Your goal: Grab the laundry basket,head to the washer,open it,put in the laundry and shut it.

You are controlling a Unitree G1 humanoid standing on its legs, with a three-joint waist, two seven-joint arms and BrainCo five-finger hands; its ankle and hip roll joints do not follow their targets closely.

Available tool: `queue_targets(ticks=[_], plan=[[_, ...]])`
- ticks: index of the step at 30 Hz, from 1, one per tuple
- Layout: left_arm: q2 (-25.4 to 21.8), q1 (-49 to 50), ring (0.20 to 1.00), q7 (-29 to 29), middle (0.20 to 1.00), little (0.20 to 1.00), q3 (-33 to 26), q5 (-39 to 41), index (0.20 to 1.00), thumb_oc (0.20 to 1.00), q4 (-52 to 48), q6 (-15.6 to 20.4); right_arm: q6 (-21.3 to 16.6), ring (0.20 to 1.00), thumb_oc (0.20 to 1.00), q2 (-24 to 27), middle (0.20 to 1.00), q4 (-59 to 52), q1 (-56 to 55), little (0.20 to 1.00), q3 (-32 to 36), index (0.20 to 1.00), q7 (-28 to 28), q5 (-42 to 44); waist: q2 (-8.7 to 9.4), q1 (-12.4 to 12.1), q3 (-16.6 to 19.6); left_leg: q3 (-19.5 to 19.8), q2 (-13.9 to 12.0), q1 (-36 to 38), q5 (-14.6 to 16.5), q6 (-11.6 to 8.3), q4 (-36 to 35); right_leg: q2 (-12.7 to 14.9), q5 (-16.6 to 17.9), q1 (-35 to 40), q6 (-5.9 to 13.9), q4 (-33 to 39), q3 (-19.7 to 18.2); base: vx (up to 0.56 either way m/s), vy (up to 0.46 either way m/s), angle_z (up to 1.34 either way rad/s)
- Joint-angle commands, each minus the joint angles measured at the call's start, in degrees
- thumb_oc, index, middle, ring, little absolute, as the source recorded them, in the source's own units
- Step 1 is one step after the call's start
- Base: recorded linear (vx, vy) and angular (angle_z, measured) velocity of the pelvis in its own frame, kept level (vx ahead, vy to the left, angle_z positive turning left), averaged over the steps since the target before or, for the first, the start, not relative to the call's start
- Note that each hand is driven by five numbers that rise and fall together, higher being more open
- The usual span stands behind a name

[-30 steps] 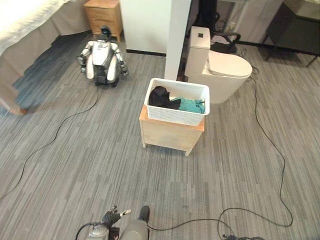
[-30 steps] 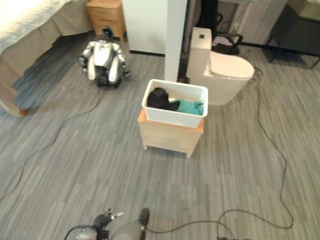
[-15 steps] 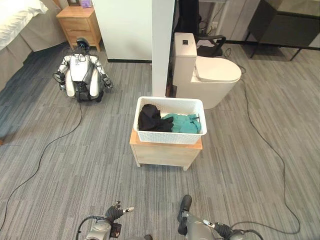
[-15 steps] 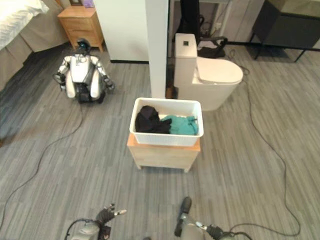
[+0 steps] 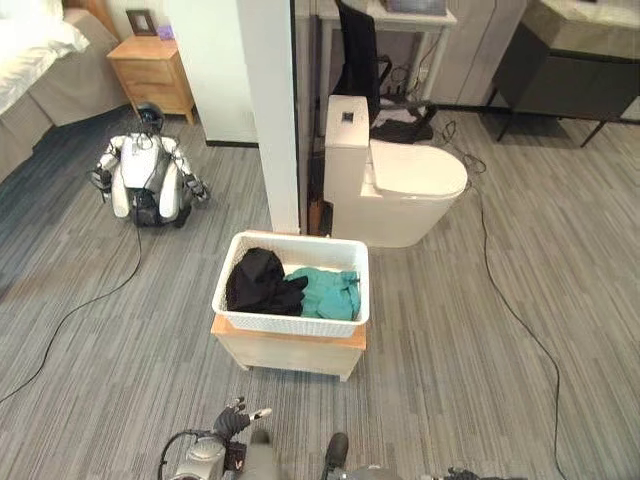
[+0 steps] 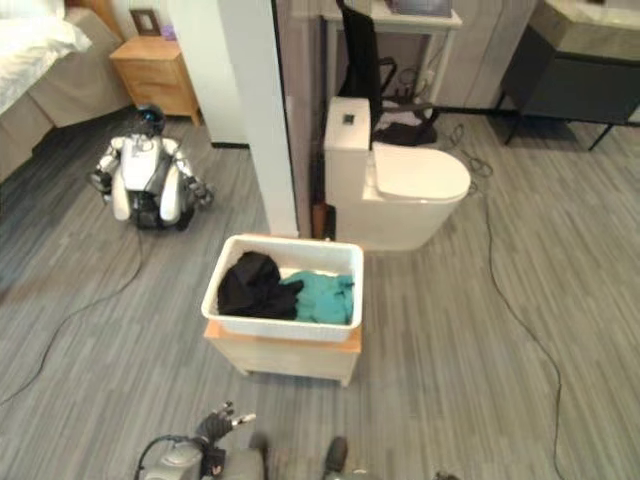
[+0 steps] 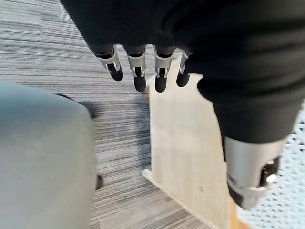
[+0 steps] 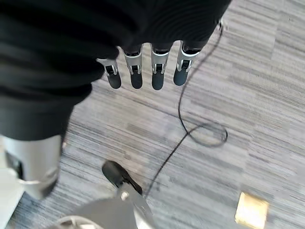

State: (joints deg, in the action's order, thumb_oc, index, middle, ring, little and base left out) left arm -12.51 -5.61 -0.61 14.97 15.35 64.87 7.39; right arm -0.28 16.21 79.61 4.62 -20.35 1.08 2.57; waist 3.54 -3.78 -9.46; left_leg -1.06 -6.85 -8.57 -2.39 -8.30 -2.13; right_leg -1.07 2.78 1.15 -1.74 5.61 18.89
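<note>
Closer now than a second ago: my head camera has swung round and moved in, so the laundry basket [image 5: 290, 288] sits lower and nearer, with the toilet [image 5: 395, 185] behind it and the white pillar [image 5: 268, 110] rising just past its far rim. I read the basket itself as not having moved.

I'm on the first step, the approach to grab the basket. It rests on a low pale wooden stool [image 5: 288, 348] that serves as its counter. My left hand [image 7: 143, 71] hangs with fingers straight and relaxed, holding nothing, the stool's side just beyond the fingertips. My right hand [image 8: 147, 69] is likewise slack over bare floor.

Next, I judge, I need both hands raised to the basket's short sides, under the rolled rim.

The basket is white plastic, rectangular with rounded corners and perforated lattice walls, probably light and a bit flexible. Inside lie a crumpled black garment [image 5: 260, 283] and a teal one [image 5: 325, 293], soft and loosely heaped. A second humanoid robot [image 5: 146, 180] sits slumped by the nightstand [image 5: 150, 72].
</note>
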Motion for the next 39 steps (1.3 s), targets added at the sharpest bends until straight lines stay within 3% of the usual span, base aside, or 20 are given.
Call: queue_targets(ticks=[1,5,11,19,21,22,23,24,27,32,34,35,38,39], plan=[[0.28,0.26,1.0,0.22,1.0,1.0,1.37,0.27,1.0,1.0,1.05,1.29,-0.88,1.0,1.0,1.47,1.0,0.85,-0.3,1.0,0.19,1.0,0.2,0.31,-2.19,-1.79,2.04,-2.7,0.68,4.67,-1.68,3.81,-2.23,5.79,-1.97,0.28,6.52,-0.61,-1.39,0.2,0.168,-0.23],[-0.64,1.02,1.0,0.21,1.0,1.0,0.21,-0.47,1.0,1.0,2.47,1.29,-0.67,1.0,1.0,0.01,1.0,1.46,-2.2,1.0,0.13,1.0,-0.62,-0.19,-2.05,-1.24,4.35,-4.04,1.63,6.93,-0.55,4.15,-2.87,6.65,-2.18,1.25,6.85,-0.61,-1.96,0.15,0.091,-0.09],[-0.84,1.63,1.0,0.75,1.0,1.0,-1.99,0.01,1.0,1.0,4.12,1.34,-0.72,1.0,1.0,-1.07,1.0,1.52,-2.7,1.0,0.13,1.0,-0.35,-0.29,-1.86,-1.37,4.77,-4.86,2.05,8.87,0.97,4.44,-2.87,7.48,-2.29,2.23,7.69,-0.61,-2.04,0.06,0.047,0.02],[-3.56,5.26,1.0,3.23,1.0,1.0,-10.33,4.48,1.0,1.0,-1.61,1.49,-2.8,1.0,1.0,2.86,1.0,-0.19,-3.47,1.0,11.75,1.0,1.7,10.56,-2.08,-0.66,5.45,-6.64,2.18,11.82,2.65,4.85,-2.87,7.69,-2.25,3.45,8.72,-0.61,-3.57,0.04,0.022,-0.18],[-5.52,6.94,1.0,5.63,1.0,1.0,-14.29,4.77,1.0,1.0,-9.48,0.9,-3.04,1.0,1.0,4.88,1.0,-6.41,-4.13,1.0,14.63,1.0,2.83,11.45,-2.13,-0.2,5.54,-7.23,2.07,12.05,2.81,4.91,-2.87,7.79,-2.14,3.38,8.92,-0.61,-3.86,0.0,0.021,-0.2],[-7.27,9.58,1.0,7.38,1.0,1.0,-18.85,3.56,1.0,1.0,-17.62,-1.15,-1.93,1.0,1.0,8.38,1.0,-21.11,-6.99,1.0,18.41,1.0,4.08,9.91,-2.24,0.56,5.56,-7.85,1.92,12.59,3.15,4.84,-2.87,7.78,-2.34,3.72,9.02,-0.61,-4.14,0.0,0.02,-0.15],[-7.25,9.67,1.0,7.4,1.0,1.0,-18.84,3.53,1.0,1.0,-17.75,-1.24,-1.77,1.0,1.0,8.37,1.0,-21.34,-7.16,1.0,18.47,1.0,4.11,9.86,-2.21,0.55,5.79,-7.84,1.95,12.33,3.01,4.86,-2.87,7.81,-2.23,3.47,9.0,-0.61,-4.14,0.01,0.033,-0.16],[-9.47,10.42,1.0,8.54,1.0,1.0,-21.56,-0.46,1.0,1.0,-22.11,-2.88,-0.8,1.0,1.0,11.63,1.0,-34.04,-9.54,1.0,22.36,1.0,4.74,7.45,-2.34,1.35,5.69,-8.27,1.86,12.72,3.49,4.86,-2.87,7.84,-2.31,3.73,9.12,-0.61,-4.31,-0.01,0.029,-0.25],[-13.03,9.43,1.0,9.88,1.0,1.0,-23.54,-7.34,1.0,1.0,-27.65,-5.09,0.27,1.0,1.0,14.51,1.0,-45.83,-9.04,1.0,26.14,1.0,5.81,5.53,-2.5,1.87,5.51,-8.36,2.05,12.33,3.69,5.11,-2.87,8.09,-1.88,3.24,9.21,-0.61,-4.65,-0.01,0.039,-0.16],[-18.51,-2.94,1.0,11.46,1.0,1.0,-19.86,-7.76,1.0,1.0,-28.97,-7.53,1.18,1.0,1.0,20.14,1.0,-48.52,3.07,1.0,22.17,1.0,6.29,5.11,-2.43,1.48,2.31,-7.76,2.38,9.88,3.01,5.44,-2.87,8.32,-0.44,0.71,9.27,-0.61,-4.47,-0.14,0.027,-0.02],[-20.33,-19.17,1.0,12.49,1.0,1.0,-11.31,-3.71,1.0,1.0,-22.1,-9.28,2.51,1.0,1.0,21.43,1.0,-43.4,18.27,1.0,13.44,1.0,7.25,7.11,-2.27,0.94,-2.42,-6.48,2.42,5.81,1.19,5.45,-2.87,8.14,1.0,-2.94,9.2,-0.61,-4.13,-0.34,-0.018,-0.01],[-20.4,-19.64,1.0,12.49,1.0,1.0,-11.26,-3.62,1.0,1.0,-21.77,-9.15,2.42,1.0,1.0,21.45,1.0,-43.11,18.73,1.0,13.39,1.0,7.26,7.18,-2.21,1.01,-2.56,-6.42,2.48,5.51,0.91,5.49,-2.87,8.2,1.19,-3.2,9.16,-0.61,-4.08,-0.32,-0.019,0.06],[-21.64,-35.22,1.0,12.55,1.0,1.0,-3.98,0.41,1.0,1.0,-7.92,-10.03,3.61,1.0,1.0,19.72,1.0,-36.66,31.43,1.0,6.28,1.0,7.59,11.26,-1.65,0.95,-6.07,-5.65,2.36,1.71,-1.31,5.26,-2.87,8.08,2.88,-6.78,9.16,-0.61,-3.59,-0.18,-0.011,0.08],[-21.64,-35.24,1.0,12.55,1.0,1.0,-3.97,0.41,1.0,1.0,-7.9,-10.02,3.61,1.0,1.0,19.72,1.0,-36.64,31.45,1.0,6.28,1.0,7.59,11.26,-1.65,0.95,-6.07,-5.64,2.36,1.7,-1.31,5.26,-2.87,8.08,2.88,-6.79,9.16,-0.61,-3.58,-0.14,0.003,0.06]])
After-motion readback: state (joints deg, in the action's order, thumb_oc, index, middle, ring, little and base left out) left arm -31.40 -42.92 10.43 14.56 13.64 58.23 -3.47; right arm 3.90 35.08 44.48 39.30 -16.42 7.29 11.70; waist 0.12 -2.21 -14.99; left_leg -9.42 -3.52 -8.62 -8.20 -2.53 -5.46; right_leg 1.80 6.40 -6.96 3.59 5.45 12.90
